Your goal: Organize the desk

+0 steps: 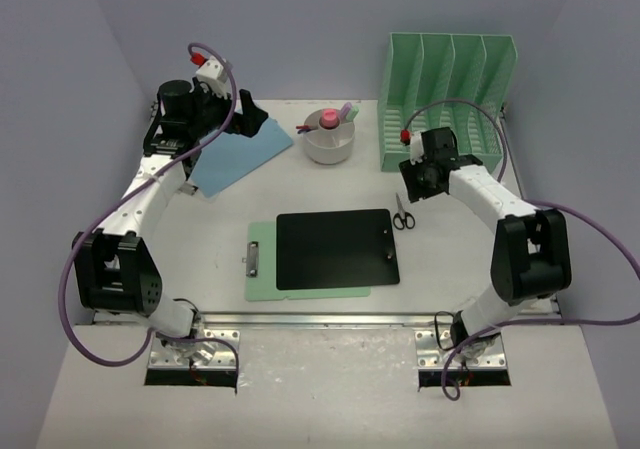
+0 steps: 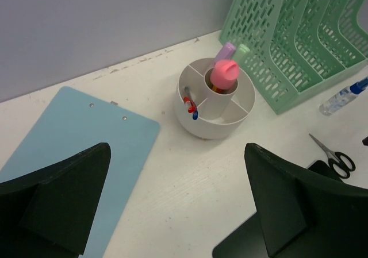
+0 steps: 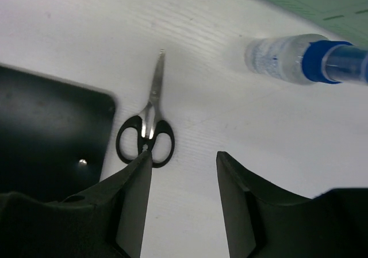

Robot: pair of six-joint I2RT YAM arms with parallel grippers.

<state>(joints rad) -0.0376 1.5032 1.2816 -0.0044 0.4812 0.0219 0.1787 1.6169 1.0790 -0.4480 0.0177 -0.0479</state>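
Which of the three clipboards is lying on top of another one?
The black clipboard, front centre: it rests on the mint-green clipboard, whose left edge and clip stick out from under it. The light blue clipboard lies apart at the back left.

On the desk [image 1: 205,244], scissors [image 1: 402,213] lie right of stacked clipboards [image 1: 335,249]; behind, the pen holder [image 1: 329,141] stands left of the rack [image 1: 450,99].
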